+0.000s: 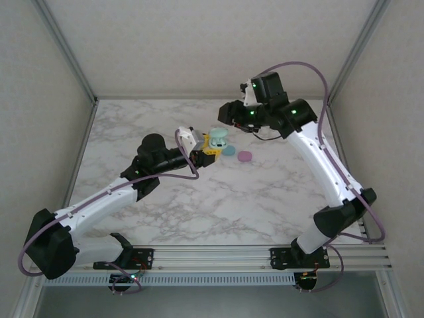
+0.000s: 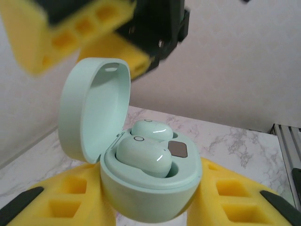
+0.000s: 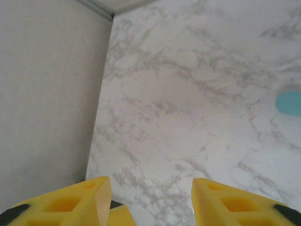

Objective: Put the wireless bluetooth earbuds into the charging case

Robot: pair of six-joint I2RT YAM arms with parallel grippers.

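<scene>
A pale green charging case point(image 2: 146, 188) stands open, its lid point(image 2: 94, 106) tipped up to the left. Two pale green earbuds sit in its wells, one in front point(image 2: 143, 155) and one behind point(image 2: 150, 130). My left gripper point(image 2: 150, 209) is shut on the case, a yellow finger point(image 2: 61, 202) against each side. From above, the case point(image 1: 218, 138) is held high over the table by the left gripper point(image 1: 212, 150). My right gripper point(image 1: 228, 114) hovers above and behind it. Its yellow fingers point(image 3: 70, 202) stand open with nothing between them point(image 3: 148, 188).
A round teal case point(image 1: 228, 150) and a pink-purple case point(image 1: 245, 157) lie on the marble table point(image 1: 199, 199) just right of the held case. The teal one shows at the edge point(image 3: 289, 102) of the right wrist view. Walls enclose the table on three sides.
</scene>
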